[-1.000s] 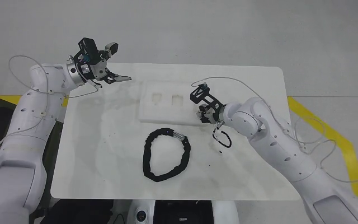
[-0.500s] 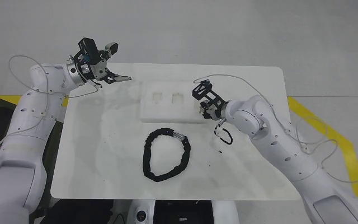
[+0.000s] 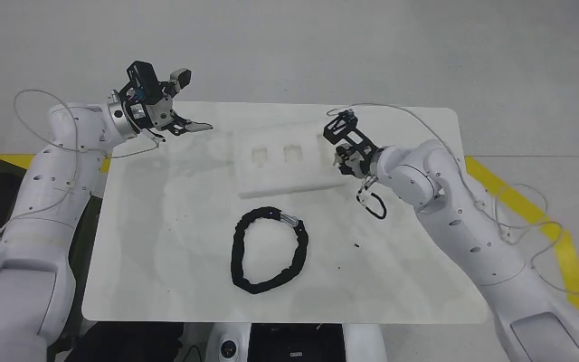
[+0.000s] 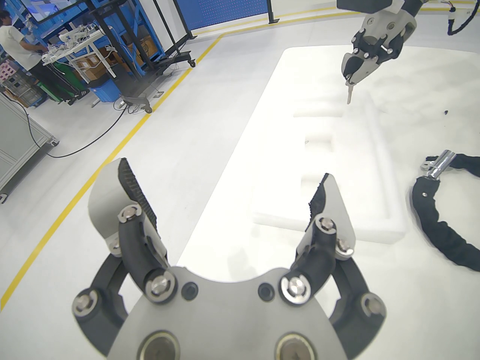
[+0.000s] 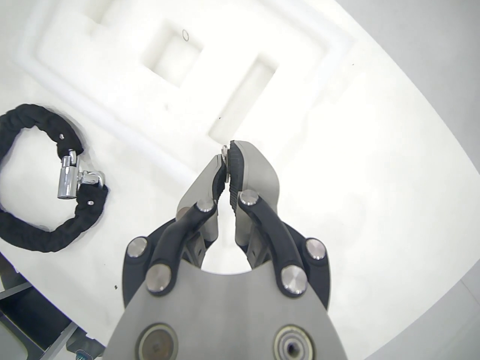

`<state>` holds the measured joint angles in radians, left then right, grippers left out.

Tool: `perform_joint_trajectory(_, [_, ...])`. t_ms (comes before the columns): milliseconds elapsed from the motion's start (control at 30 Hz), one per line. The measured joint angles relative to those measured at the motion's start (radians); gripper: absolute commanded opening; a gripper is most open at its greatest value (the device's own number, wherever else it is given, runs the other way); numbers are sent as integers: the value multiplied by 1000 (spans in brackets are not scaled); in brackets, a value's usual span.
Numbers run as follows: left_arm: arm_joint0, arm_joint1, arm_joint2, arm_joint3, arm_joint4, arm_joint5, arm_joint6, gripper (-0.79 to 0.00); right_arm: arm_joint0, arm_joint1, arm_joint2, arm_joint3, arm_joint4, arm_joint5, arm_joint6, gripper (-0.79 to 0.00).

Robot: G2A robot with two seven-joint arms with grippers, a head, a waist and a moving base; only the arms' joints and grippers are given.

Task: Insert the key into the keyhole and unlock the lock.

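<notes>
Fingers [image 5: 255, 174] of the right gripper [image 5: 226, 159] pressed together, clamped on the head of the key [image 5: 224, 150]; from the left wrist we see that same right gripper [image 4: 352, 74] with the key [image 4: 349, 94] hanging blade-down from its tips. It sits over the white foam tray [image 3: 271, 181], at the tray's right-hand end, just beside a long narrow recess [image 5: 243, 95]; we cannot tell whether the blade tip touches the foam. The chain lock [image 3: 269, 249], a black sleeved loop, lies flat on the tabletop [image 3: 407, 271] on the near side of the tray, its chrome lock body [image 5: 66, 181] joining the two ends on the side facing the tray. Key and lock body well apart. Left gripper [image 4: 225, 174] held aloft by the tabletop's far left corner, fingers spread wide, nothing between them
</notes>
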<state>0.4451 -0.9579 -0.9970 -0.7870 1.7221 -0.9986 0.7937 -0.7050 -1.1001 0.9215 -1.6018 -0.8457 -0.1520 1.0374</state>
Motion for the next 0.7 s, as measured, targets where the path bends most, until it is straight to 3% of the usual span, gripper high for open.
perform_joint_trajectory(400, [0,0,0,0,0,0,0,0,5,0,145,0,306,27,-33,-785])
perform_joint_trajectory(700, [0,0,0,0,0,0,0,0,0,12,256,15,507,-35,-33,-785])
